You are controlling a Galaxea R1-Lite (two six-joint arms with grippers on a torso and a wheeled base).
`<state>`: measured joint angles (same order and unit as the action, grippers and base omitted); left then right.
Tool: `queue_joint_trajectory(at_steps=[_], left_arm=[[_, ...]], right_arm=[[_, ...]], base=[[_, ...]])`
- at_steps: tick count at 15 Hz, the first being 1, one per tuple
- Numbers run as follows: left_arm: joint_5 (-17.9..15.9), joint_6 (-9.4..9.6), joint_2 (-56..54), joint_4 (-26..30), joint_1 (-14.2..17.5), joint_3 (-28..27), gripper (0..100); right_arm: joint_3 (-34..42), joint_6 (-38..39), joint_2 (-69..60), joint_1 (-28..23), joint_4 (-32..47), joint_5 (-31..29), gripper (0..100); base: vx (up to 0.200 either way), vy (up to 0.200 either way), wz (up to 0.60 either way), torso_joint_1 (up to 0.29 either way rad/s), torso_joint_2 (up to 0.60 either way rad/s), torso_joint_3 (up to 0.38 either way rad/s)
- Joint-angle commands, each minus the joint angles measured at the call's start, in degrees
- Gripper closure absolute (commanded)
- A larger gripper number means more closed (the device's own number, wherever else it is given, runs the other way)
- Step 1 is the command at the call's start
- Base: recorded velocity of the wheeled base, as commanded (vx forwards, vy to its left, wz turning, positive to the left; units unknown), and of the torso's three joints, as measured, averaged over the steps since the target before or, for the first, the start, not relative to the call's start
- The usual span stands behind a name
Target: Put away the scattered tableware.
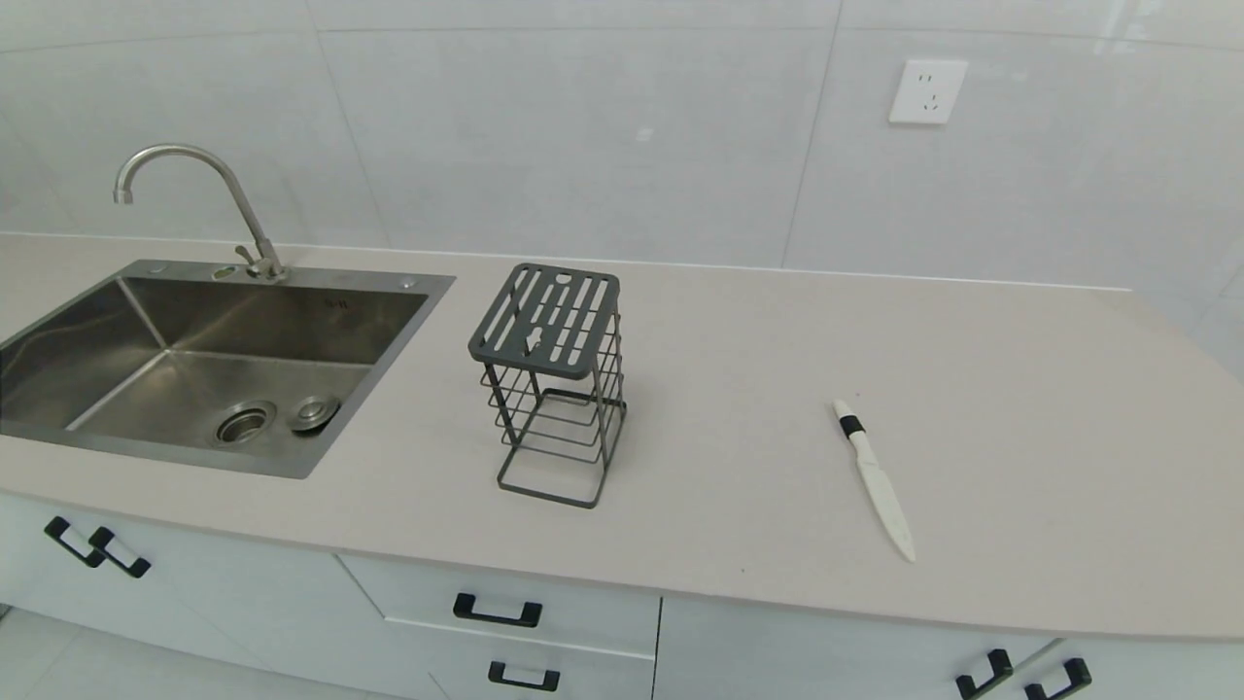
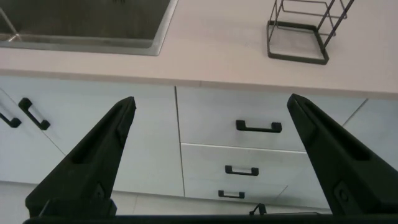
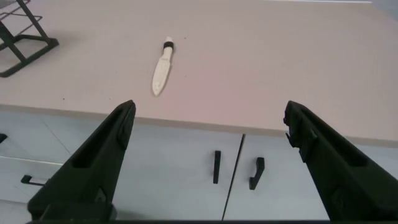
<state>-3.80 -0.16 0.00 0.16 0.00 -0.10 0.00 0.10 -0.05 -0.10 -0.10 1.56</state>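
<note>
The right claw is spread wide and empty, low before the cabinet doors and off the bench — a ready pose, I judge. Just ahead of it the white knife lies flat, tip toward the claw and handle away. The left claw, equally spread and empty, hangs before the drawers. Beyond it stands the slotted rack — likely the knife's home — with the sink farther to its left.

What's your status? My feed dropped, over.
Left end effector, right end effector open, empty. Knife flat on counter, right of rack, untouched. Nothing blocking the rack.
</note>
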Motion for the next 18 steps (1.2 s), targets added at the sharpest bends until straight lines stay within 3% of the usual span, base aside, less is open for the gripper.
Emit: queue_joint_trajectory(at_steps=[1,4,7,18], left_arm=[[0.02,-0.02,0.09,0.11,0.00,0.01,0],[0.20,-0.19,0.09,0.11,0.00,0.01,0],[0.11,-0.19,0.09,0.11,0.00,0.01,0],[0.11,-0.19,0.09,0.11,0.00,0.01,0]], right_arm=[[0.00,-0.01,0.05,0.01,0.01,0.02,0],[0.00,0.08,0.05,0.10,0.01,0.02,0],[0.00,0.08,0.05,0.10,0.01,0.02,0],[0.00,-0.01,0.05,0.01,0.01,0.02,0]], base=[[0.200,0.000,0.00,0.207,-0.53,-0.207],[0.000,0.000,0.00,0.074,-0.08,-0.061],[0.000,0.000,-0.60,-0.001,-0.01,0.004],[0.000,0.000,0.00,0.010,0.00,0.011]])
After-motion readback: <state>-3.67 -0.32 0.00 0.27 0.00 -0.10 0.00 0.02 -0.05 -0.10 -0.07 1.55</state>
